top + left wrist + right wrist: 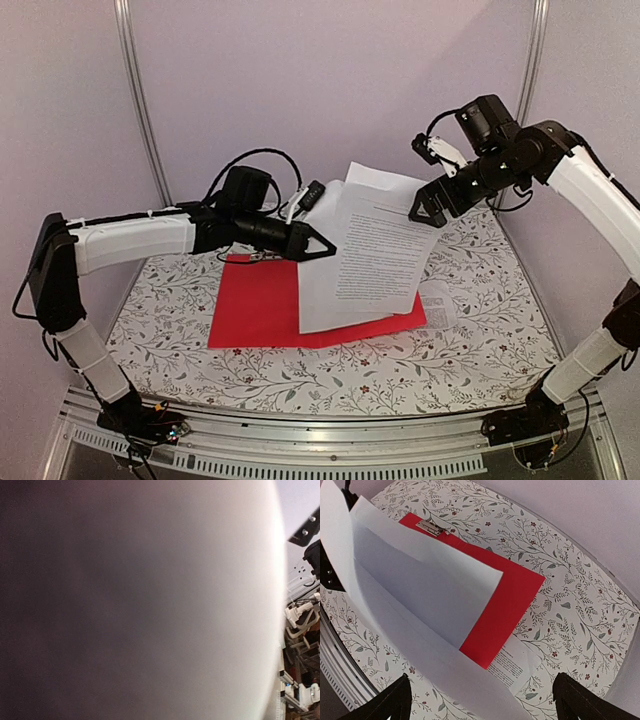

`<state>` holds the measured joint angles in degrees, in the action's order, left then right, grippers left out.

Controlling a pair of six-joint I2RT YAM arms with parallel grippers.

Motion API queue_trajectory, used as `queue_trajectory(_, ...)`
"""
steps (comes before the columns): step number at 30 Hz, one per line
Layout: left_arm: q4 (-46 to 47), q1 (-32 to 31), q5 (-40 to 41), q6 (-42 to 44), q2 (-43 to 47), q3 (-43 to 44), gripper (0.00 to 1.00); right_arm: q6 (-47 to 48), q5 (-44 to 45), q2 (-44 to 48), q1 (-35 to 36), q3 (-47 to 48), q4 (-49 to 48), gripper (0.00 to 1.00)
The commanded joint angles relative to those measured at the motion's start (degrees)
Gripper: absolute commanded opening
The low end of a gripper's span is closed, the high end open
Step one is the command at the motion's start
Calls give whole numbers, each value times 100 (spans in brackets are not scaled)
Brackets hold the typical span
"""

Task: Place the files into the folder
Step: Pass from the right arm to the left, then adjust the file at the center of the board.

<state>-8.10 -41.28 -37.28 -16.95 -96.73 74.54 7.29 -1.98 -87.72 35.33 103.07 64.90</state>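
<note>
The red folder (255, 305) lies open and flat on the table, its metal clip (430, 527) at the far edge. The files (380, 250), white printed sheets, are held up tilted above the folder's right half, and their lower edge reaches down to it. My left gripper (322, 246) comes to a shut point at the sheets' left edge. A white surface fills the left wrist view (150, 600) and hides its fingers. My right gripper (428, 212) is at the sheets' upper right edge, jaws wide open (482, 702), with a sheet (420, 630) running between them. Another printed sheet (520, 660) lies under the folder's corner.
A floral tablecloth (480, 340) covers the table. Metal frame poles (140, 100) stand at the back corners against the pale walls. A metal rail (330, 425) runs along the near edge between the arm bases. Black cables (250, 160) loop behind the left wrist.
</note>
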Motion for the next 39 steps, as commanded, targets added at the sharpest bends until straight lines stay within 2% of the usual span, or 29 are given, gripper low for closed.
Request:
queue_trajectory(1,895,103,-337,-1515,231,-630,0,-645,105,517,-237,-83,-428,99)
queue_trajectory(8,827,516,-120,-2410,353,-1434,0,-1004,-5,753,-419,-289,-518,99)
queue_trajectory(15,340,997,-27,-2266,-221,-1855,0,-1529,-1061,404,-402,-1519,-1415,99)
queue_trajectory(19,248,1139,57,-2168,-496,-1976,0,-1932,-1135,83,-168,-2182,-2078,98)
queue_trajectory(25,172,1258,166,-2083,-615,-2216,12,-2165,-1135,-750,326,-2296,-2798,97)
queue_trajectory(33,412,1378,210,-2148,-718,-2440,33,-2244,-1196,-1928,418,-2040,-3251,93)
queue_trajectory(39,710,1496,152,-2345,-708,-2540,55,-2115,-1102,-2650,423,-1745,-3364,90)
